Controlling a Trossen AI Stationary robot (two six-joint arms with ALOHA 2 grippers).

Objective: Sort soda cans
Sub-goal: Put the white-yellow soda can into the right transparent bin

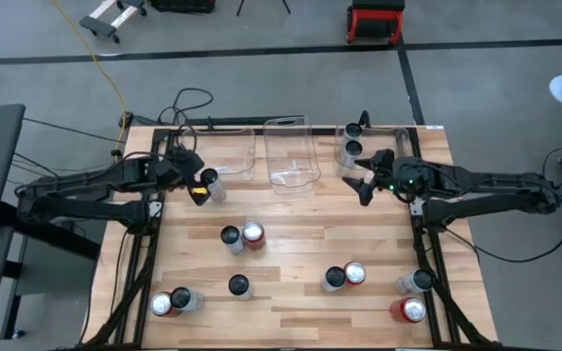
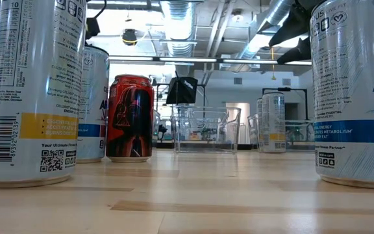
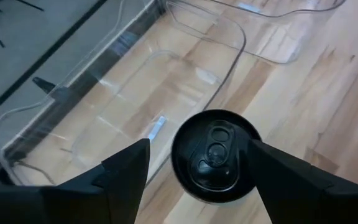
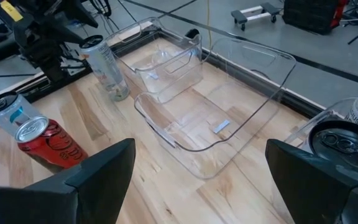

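Observation:
My left gripper is at the near outer corner of the left clear bin, part open around a silver soda can with a dark top. The right wrist view shows that can upright. My right gripper hangs open above the table just in front of the right bin, touching nothing. Two dark-topped cans stand in that bin. The middle bin holds no cans. Several red and silver cans stand upright on the near half of the table. My left gripper has the dark-topped silver can between its two fingers, one finger on each side of its upper body, coming from above and the table's left. The can stands upright, not yet held. Its base rests on the table.
Cans stand in pairs: silver and red mid-table, dark-topped and red to the right, red and silver at the near left corner. A single dark-topped can stands between them. A silver and a red can stand near right.

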